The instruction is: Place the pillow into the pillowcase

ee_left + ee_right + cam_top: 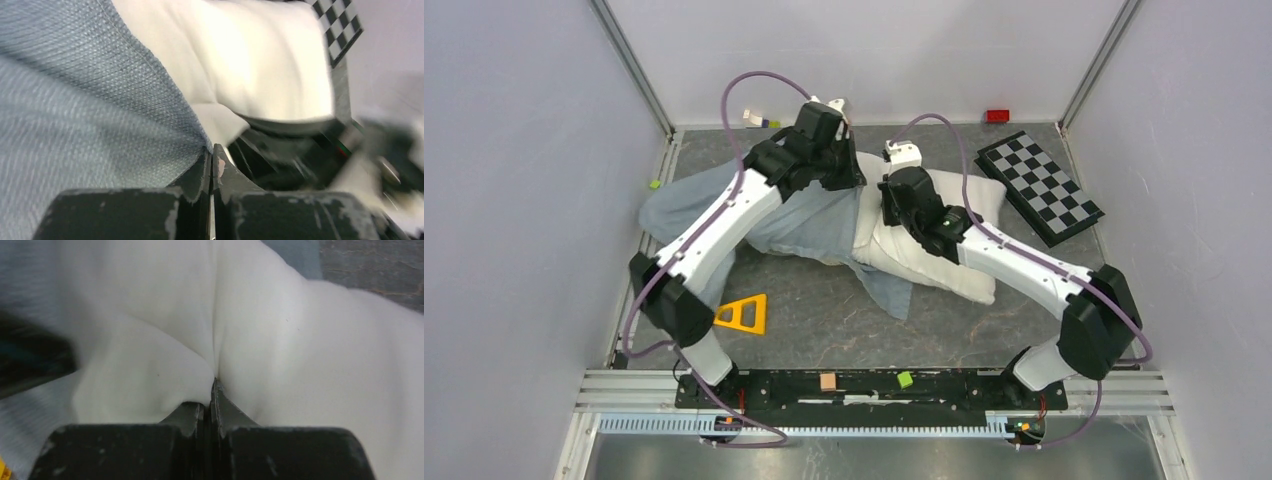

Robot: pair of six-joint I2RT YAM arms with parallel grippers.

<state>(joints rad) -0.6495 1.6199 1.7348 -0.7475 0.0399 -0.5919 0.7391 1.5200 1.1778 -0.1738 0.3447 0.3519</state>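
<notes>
The white pillow (954, 255) lies mid-table, its left end under the blue-grey pillowcase (799, 222), which spreads wrinkled to the left. My left gripper (856, 172) is shut on the pillowcase edge; in the left wrist view the jaws (212, 152) pinch the blue-grey cloth (85, 110) next to the pillow (250, 55). My right gripper (889, 205) is shut on a fold of the pillow; in the right wrist view the jaws (210, 390) pinch white fabric (280, 335). The gripped spots are hidden by the arms in the top view.
A black-and-white checkered board (1039, 185) lies right of the pillow. A yellow triangle (744, 314) sits near the left arm. Small blocks lie around: red (997, 115) at the back wall, green (904, 379) and tan (828, 381) on the front rail.
</notes>
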